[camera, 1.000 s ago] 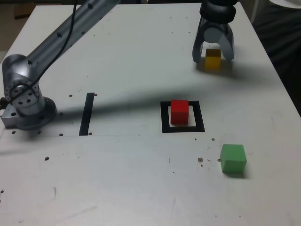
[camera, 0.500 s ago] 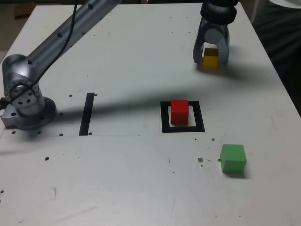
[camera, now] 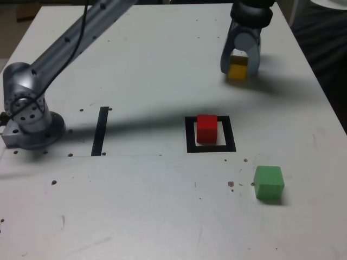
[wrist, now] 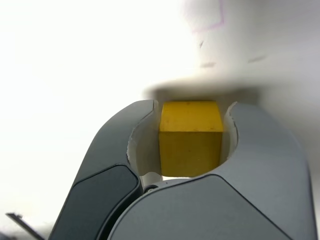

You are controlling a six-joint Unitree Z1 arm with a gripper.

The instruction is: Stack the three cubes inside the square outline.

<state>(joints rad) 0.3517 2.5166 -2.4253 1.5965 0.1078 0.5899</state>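
Gripper point(camera: 239, 69) closed around the yellow cube point(wrist: 191, 150), a finger on each side of it. Cube sits low between the fingers, at or very near the tabletop point(camera: 152, 206); cannot tell whether any weight is lifted.

Exterior view as clock face, red cube point(camera: 207, 129) at centre: yellow at one o'clock, green cube point(camera: 269, 182) between four and five, well apart. Red stands inside the square outline point(camera: 191, 135); nothing on top of it.

Step in hand, as I judge it: secure yellow, then lift. Stack has its base only. Advice: let the grip settle before raising; go straight up, no drag, so the cube does not twist between the curved fingers. Carry toward seven o'clock, high enough that the cube's underside clears red's top. Stop over red, square the faces, lower slowly, release only once yellow rests flat. Open evenly; a lopsided release could nudge red or tip yellow. Keep the centres matched, since green, looking slightly bigger, presumably goes on last and wants a true seat.

Markings: no brand, label or lettering legible on cubes, gripper or arm point(camera: 92, 39). Faint pink lines point(wrist: 221, 12) on the table in the wrist view, blurred; no writing made out. Black strip point(camera: 100, 131), at nine o'clock from red, plain.
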